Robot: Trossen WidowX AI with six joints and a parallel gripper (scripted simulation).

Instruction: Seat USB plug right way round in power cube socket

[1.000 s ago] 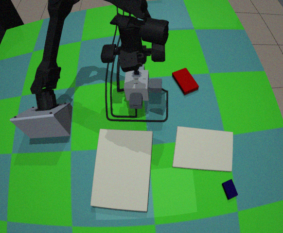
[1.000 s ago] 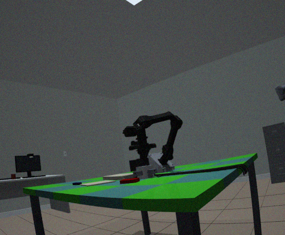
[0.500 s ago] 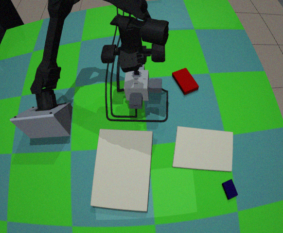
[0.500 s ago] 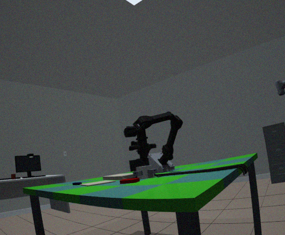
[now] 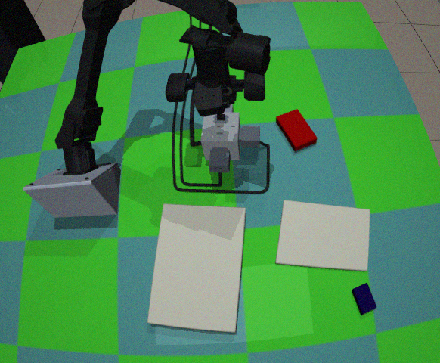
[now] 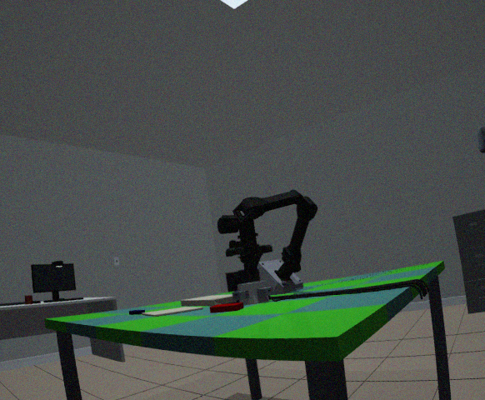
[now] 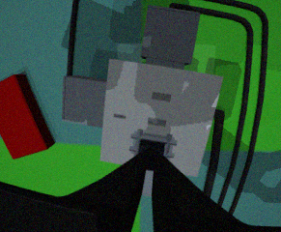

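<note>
The power cube (image 5: 209, 142) (image 7: 118, 142) is a pale grey block with small dark slots on its top. Grey blocks stick out of two of its sides. My gripper (image 5: 221, 115) (image 7: 151, 161) points down over the cube's top, toward the side far from the front grey block, and is shut on the USB plug. The plug's light grey metal part (image 7: 158, 130) shows just past the fingertips in the wrist view, beside a dark slot. The fingers hide most of the plug. How deep it sits, or whether it is in the socket, I cannot tell.
Black cables (image 5: 220, 191) (image 7: 250, 72) loop around the cube. A red block (image 5: 296, 131) (image 6: 226, 307) (image 7: 16, 118) lies to its right in the top view. Two cream boards (image 5: 199, 273) (image 5: 323, 236) and a dark blue block (image 5: 364, 299) lie farther forward. The arm's grey wedge base (image 5: 83, 199) stands left.
</note>
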